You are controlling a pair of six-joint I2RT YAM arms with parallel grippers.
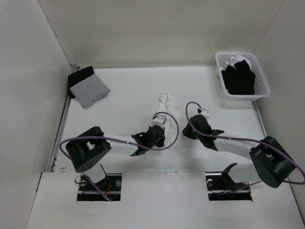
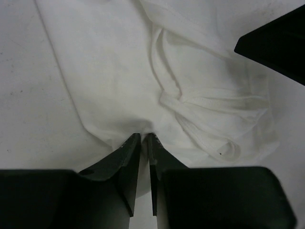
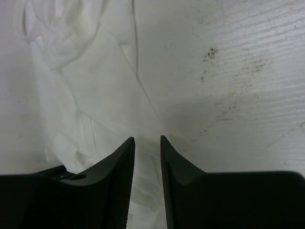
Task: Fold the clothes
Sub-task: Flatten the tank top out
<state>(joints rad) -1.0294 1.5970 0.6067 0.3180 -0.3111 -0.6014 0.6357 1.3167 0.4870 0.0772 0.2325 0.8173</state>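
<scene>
From above, the plain white thin-fabric T-shirt (image 1: 167, 106) lies bunched in a narrow heap at the middle of the white table (image 1: 124, 95), with the left gripper (image 1: 151, 137) down at its near-left edge and the right gripper (image 1: 199, 126) just beside its right side. The grey square cloth (image 1: 91, 90) at the far left and the white slotted plastic basket (image 1: 261, 90) holding black garments (image 1: 240, 78) sit well apart from the work. In the left wrist view, the left gripper (image 2: 144, 139) has its jaws drawn almost together, with only a thin slit between them, right at a fold of the T-shirt (image 2: 119, 71). Creases run toward the tips, which hints at a pinch, but I cannot tell whether cloth is actually caught. The ribbed neckline band (image 2: 209, 102) lies twisted just beyond. In the right wrist view, the right gripper (image 3: 147, 142) is closing, jaws nearly shut, straddling the hemmed edge of the T-shirt (image 3: 90, 95) where it meets bare table (image 3: 228, 71). The step in hand looks like taking hold to spread the heap — folding proper has not begun. Next, each arm probably needs a firm hold on one single layer, then a pull apart to flatten the shirt.
</scene>
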